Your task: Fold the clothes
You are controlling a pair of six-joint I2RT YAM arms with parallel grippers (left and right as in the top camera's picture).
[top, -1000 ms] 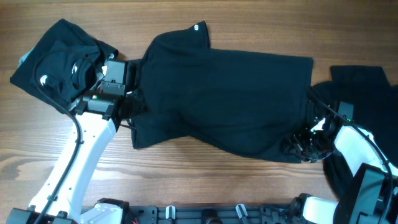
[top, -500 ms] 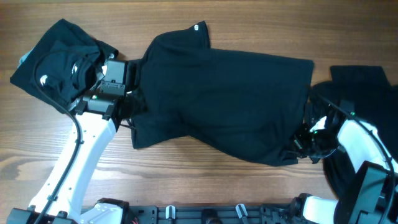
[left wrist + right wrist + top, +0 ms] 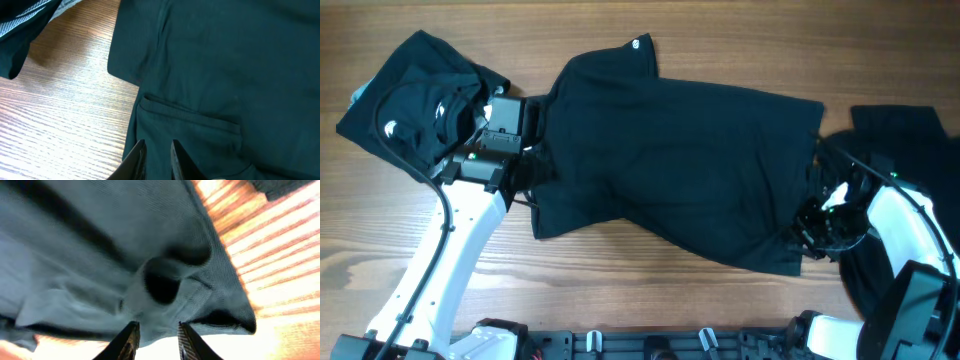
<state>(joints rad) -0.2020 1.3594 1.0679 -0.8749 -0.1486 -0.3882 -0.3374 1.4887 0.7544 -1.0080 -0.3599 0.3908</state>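
From overhead, one black T-shirt (image 3: 680, 160) lies spread across the middle of the wooden table (image 3: 620, 300), flat and not yet folded. The left gripper (image 3: 525, 165) is at its left edge, and the right gripper (image 3: 812, 215) is at its lower right corner. A crumpled black garment (image 3: 410, 90) waits at the far left, and another black garment (image 3: 910, 150) at the right, so most of the work is left.

In the left wrist view, the fingers are nearly together over the cloth. I cannot tell if they pinch it.

In the right wrist view, the right gripper is open just above the bunched hem.
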